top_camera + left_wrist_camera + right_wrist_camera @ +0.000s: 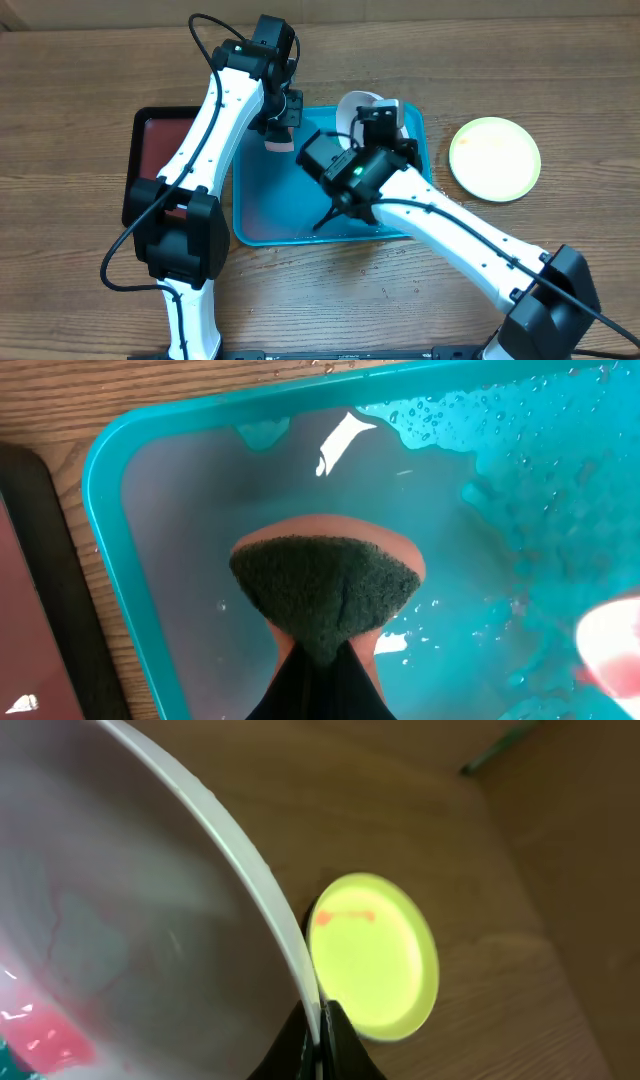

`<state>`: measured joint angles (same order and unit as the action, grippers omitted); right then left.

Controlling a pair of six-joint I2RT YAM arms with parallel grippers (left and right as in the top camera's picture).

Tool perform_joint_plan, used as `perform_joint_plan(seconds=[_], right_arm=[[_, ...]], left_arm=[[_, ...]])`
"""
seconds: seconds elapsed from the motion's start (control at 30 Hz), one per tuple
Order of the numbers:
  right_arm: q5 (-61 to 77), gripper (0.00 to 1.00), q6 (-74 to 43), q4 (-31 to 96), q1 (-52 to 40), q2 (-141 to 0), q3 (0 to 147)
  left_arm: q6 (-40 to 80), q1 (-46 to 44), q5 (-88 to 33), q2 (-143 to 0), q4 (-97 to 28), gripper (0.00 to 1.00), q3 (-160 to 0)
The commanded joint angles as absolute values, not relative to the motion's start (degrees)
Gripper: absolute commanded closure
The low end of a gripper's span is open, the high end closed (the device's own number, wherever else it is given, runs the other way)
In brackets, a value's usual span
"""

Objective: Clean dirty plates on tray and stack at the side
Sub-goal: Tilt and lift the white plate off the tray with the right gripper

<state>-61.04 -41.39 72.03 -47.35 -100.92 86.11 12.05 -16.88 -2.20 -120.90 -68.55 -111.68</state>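
Overhead: the right gripper (378, 118) clamps the white plate (352, 105), tilted over the far right of the turquoise tray (238, 205); the left gripper (278, 128) pinches a sponge (278, 144) at far left; the yellow-green plate (495, 158) lies aside, right. Left wrist: the tray holds only water. Right wrist: a red streak (345, 917) marks the yellow-green plate; cleaning judged unfinished.

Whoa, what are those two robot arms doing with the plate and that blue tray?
It looks like they are washing plates. The right arm grips a white plate by its rim in its jaws and holds it tilted over the wet blue tray. The left arm holds a sponge in its jaws, over the tray near that plate. A yellow-green plate lies on the table outside the tray, with a small red streak on it.
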Motion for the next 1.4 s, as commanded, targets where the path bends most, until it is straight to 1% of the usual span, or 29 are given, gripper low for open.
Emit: perform_joint_plan(seconds=[0.0,0.13,0.3,0.63,0.73,0.87,0.93,1.03,1.1,1.2,1.27,1.37], right_arm=[[-73.69,0.96,-42.28,71.90,-49.89,-98.78,87.85],[-81.21,0.96,-42.26,71.92,-51.90,-98.78,87.85],[-86.59,0.96,-42.24,71.90,-53.04,-98.78,87.85],[-87.37,0.96,-42.28,71.88,-53.04,-98.78,87.85],[-85.36,0.96,-42.30,71.18,-52.99,-98.78,87.83],[-75.59,0.96,-46.46,70.76,-50.87,-98.78,87.72],[-67.46,0.96,-49.67,70.63,-48.21,-98.80,87.64],[-52.84,0.96,-49.67,68.36,-42.59,-98.83,86.72],[-41.58,0.96,-46.65,66.63,-38.09,-98.96,85.80],[-23.03,0.96,-36.47,63.96,-31.16,-99.13,85.45],[-11.57,0.96,-31.81,62.08,-26.17,-99.13,85.45],[3.07,0.96,-26.89,59.90,-18.46,-99.13,85.45]], left_arm=[[13.37,-17.32,-3.09,-120.64,-68.38,0.96,-111.46],[13.37,-17.32,-3.07,-120.64,-68.40,0.96,-111.46],[13.37,-17.32,-3.07,-120.64,-68.38,0.96,-111.46],[13.37,-17.32,-3.07,-120.64,-68.38,0.96,-111.46],[13.34,-17.32,-3.05,-120.64,-68.38,0.96,-111.46],[13.37,-17.32,-3.07,-120.64,-68.40,0.96,-111.46],[13.37,-17.32,-3.07,-120.64,-68.38,0.96,-111.46],[13.37,-17.30,-3.05,-120.64,-68.36,0.96,-111.46],[13.37,-17.30,-3.05,-120.64,-68.40,0.96,-111.46],[13.37,-17.32,-3.07,-120.64,-68.62,0.96,-111.46],[13.78,-17.32,-3.07,-120.64,-68.73,0.96,-111.46],[13.78,-17.32,-3.05,-120.64,-68.60,0.96,-111.46]])
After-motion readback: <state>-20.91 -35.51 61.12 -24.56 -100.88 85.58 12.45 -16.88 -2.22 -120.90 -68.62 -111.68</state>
